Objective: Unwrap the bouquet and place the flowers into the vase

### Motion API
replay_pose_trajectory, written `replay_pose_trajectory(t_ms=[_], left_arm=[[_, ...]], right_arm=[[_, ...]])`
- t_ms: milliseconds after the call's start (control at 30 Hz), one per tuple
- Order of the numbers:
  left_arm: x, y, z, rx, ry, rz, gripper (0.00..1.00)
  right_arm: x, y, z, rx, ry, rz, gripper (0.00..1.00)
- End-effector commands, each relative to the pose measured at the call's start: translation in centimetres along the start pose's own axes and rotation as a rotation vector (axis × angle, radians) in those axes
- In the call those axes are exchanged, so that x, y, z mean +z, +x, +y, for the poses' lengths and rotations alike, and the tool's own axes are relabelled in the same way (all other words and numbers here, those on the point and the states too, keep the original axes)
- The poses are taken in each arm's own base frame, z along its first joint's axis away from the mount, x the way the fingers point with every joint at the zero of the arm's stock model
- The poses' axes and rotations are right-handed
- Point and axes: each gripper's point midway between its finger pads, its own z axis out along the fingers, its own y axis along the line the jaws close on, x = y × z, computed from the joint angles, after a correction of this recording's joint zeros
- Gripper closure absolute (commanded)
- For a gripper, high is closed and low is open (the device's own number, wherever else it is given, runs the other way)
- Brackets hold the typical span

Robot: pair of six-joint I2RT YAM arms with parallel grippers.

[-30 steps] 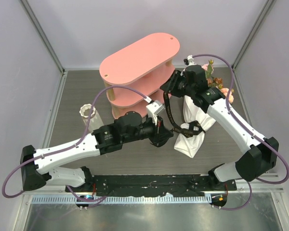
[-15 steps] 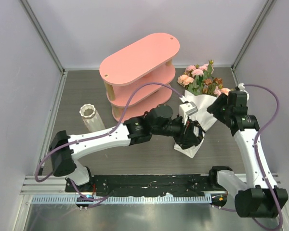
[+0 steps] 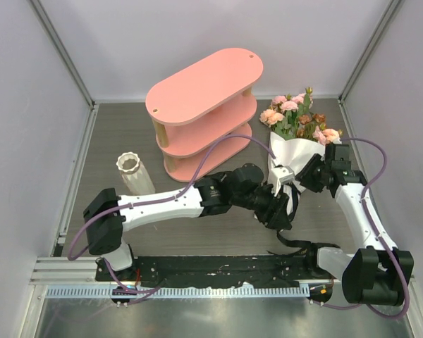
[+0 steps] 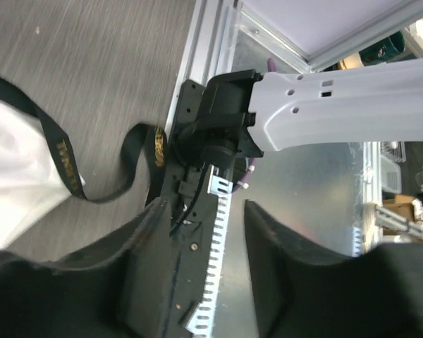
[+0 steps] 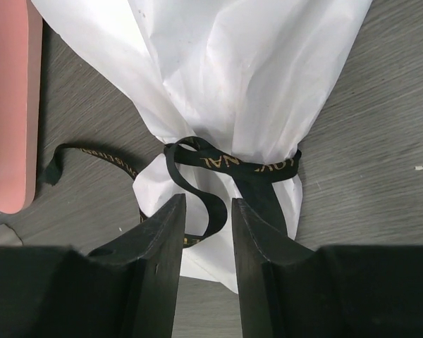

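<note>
Grey bench (image 3: 113, 134): bouquet (image 3: 296, 141) lies at the right, cone tip toward the near edge. Vase (image 3: 129, 164) stands well apart at the left. Ribbon (image 5: 229, 163) is not yet off the cone. Left pincer (image 4: 204, 211) is spread and empty. Right pincer (image 5: 208, 204) is part-spread over the knot, a ribbon loop between its jaws. Risk: closing there may catch paper too, dragging the bouquet or tearing the cone. Arms are close and could clash.

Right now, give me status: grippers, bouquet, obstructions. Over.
Left gripper open, empty. Right gripper open at black ribbon loop. Bouquet wrapped, ribbon round it. Pink shelf close beside.
</note>
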Motion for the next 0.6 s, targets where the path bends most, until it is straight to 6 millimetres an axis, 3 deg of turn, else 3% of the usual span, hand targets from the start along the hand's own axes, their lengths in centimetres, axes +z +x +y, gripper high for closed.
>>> replay_pose_trajectory(t_ms=[0, 100, 200, 233, 267, 433, 567], left_arm=[[-0.3, 0.1, 1.1, -0.017, -0.053, -0.009, 0.45], [-0.6, -0.6, 3.2, -0.059, -0.125, -0.025, 0.44], [-0.9, 0.0, 6.9, -0.159, -0.238, 0.009, 0.50], [-1.1, -0.9, 8.0, -0.184, -0.260, 0.000, 0.52], [-0.5, -0.1, 9.4, -0.213, -0.285, 0.030, 0.52], [0.4, 0.2, 12.6, -0.200, -0.376, 0.032, 0.45], [1.2, 1.7, 15.3, -0.200, -0.469, 0.077, 0.43]], right_arm=[[0.1, -0.5, 1.2, 0.055, -0.074, -0.046, 0.61], [-0.1, -0.6, 0.4, 0.081, -0.040, -0.082, 0.60], [-0.2, -0.7, -0.4, 0.140, -0.010, -0.127, 0.61], [0.0, -0.4, -0.9, 0.159, 0.001, -0.130, 0.61], [0.0, -0.5, -1.0, 0.179, 0.000, -0.148, 0.61], [0.4, -0.5, -2.0, 0.354, -0.027, -0.167, 0.69], [1.1, -0.3, -2.0, 0.445, -0.075, -0.150, 0.70]])
